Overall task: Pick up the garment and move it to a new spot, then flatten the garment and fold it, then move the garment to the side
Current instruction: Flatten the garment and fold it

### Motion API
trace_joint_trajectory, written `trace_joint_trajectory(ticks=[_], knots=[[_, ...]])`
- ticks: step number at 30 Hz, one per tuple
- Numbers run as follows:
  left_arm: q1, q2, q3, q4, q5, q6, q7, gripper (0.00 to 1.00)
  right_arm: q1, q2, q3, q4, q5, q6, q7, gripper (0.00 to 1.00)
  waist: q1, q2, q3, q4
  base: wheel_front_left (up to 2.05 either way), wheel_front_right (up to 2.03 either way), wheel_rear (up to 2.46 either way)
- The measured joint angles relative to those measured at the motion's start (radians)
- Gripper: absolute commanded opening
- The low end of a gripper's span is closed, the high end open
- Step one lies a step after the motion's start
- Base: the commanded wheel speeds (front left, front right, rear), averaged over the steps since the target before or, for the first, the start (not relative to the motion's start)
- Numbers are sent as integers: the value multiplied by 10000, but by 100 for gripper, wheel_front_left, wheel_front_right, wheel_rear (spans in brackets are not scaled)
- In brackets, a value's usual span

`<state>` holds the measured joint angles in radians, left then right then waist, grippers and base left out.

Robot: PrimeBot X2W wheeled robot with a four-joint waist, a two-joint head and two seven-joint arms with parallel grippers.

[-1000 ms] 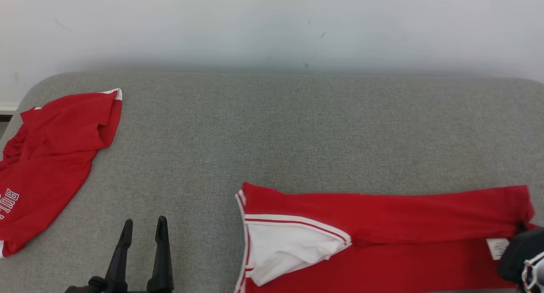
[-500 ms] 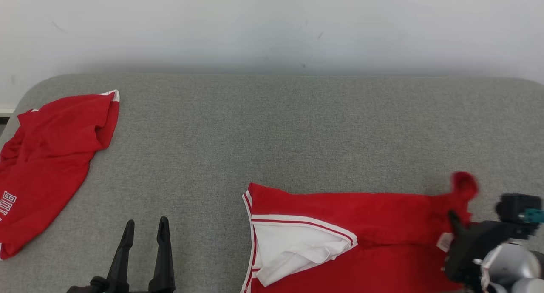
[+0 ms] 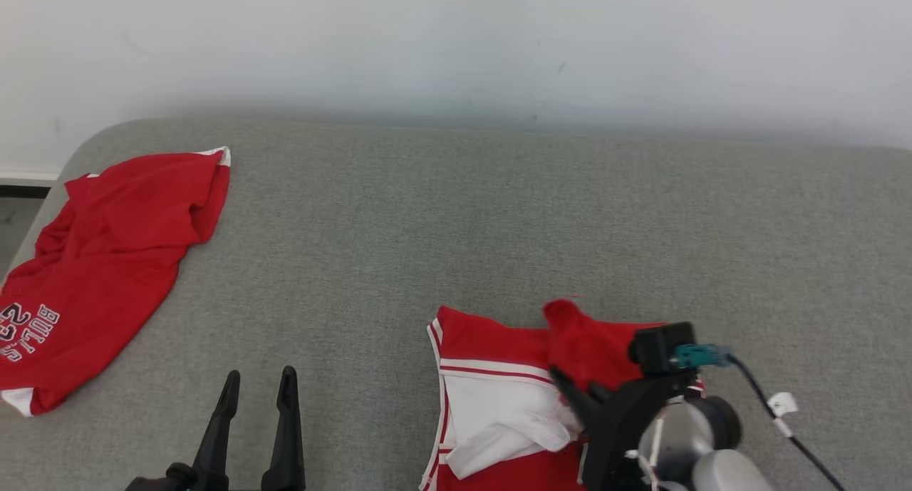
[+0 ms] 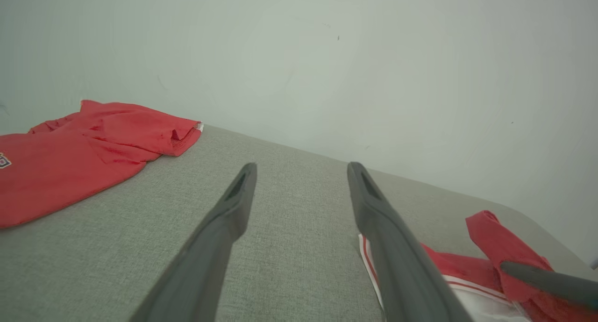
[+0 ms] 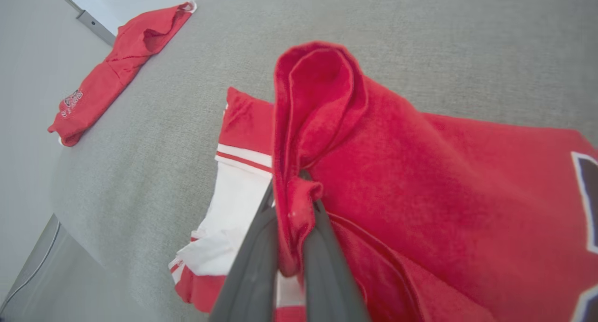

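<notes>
Item: red garment (image 3: 491, 341), white-and-red striped trim and a white panel showing, lying at the near edge of the grey upholstered surface (image 3: 427, 213), right of centre. One red corner is lifted and doubled back over the rest of the cloth. Right gripper (image 5: 293, 210) – fingers pressed together on a bunched fold of that corner, the cloth rising in a loop above the tips. Left gripper (image 3: 259, 377) – fingers spread wide with nothing between them, above bare upholstery, well apart from the garment. Also present: a second red garment (image 3: 107, 263) printed "BULLS 23", crumpled at the surface's far left end; pale wall (image 3: 456, 42) behind.
</notes>
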<state>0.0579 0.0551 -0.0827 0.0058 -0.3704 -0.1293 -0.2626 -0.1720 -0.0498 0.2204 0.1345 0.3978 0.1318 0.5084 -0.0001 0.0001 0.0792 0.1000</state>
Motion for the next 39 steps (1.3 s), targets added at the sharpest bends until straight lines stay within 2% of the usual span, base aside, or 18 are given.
trace_joint_trajectory(ticks=[5, 10, 22, 23, 24, 25, 33, 37, 39], knots=[[-7, 50, -96, 71, -31, 0, 0, 100, -416, 6, 1151, 612, 414, 0, -284, 0, 0, 0, -78, 232, 0, 0, 0], [-7, 90, -173, 127, -81, 0, 0, 100, -700, 8, 1789, 1231, 688, 0, -512, 0, 0, 0, -148, 473, 0, 0, 0], [3, 130, -203, 153, -100, 0, 0, 100, -1411, 0, 2079, 2566, 880, 0, -1166, 0, 0, 0, -183, 780, 0, 0, 0], [3, 130, -209, 161, -100, 0, 0, 100, -1442, 0, 2128, 2648, 980, 0, -1229, 22, 0, 0, -178, 788, 0, 0, 0], [3, 130, -219, 169, -100, 0, 0, 100, -1479, -2, 2199, 2700, 1085, 0, -1304, 87, 0, 0, -169, 796, 0, 0, 0], [1, 130, -224, 174, -102, 0, 0, 100, -1533, -4, 2276, 2731, 1241, 0, -1365, 100, 0, 0, -160, 803, 0, 0, 0], [-8, 123, -140, 196, -121, 0, 0, 100, -2127, 6, 2366, 2437, 2548, 0, -2491, 100, 0, 0, -127, 742, 0, 0, 0], [-6, 119, -82, 173, -119, 0, 0, 100, -2372, 8, 1680, 2324, 2029, 0, -2750, 100, 0, 0, -150, 679, 0, 0, 0], [-4, 113, -67, 144, -109, 0, 0, 100, -2272, 6, 842, 2173, 1066, 0, -2612, 100, 0, 0, -159, 629, 0, 0, 0]])
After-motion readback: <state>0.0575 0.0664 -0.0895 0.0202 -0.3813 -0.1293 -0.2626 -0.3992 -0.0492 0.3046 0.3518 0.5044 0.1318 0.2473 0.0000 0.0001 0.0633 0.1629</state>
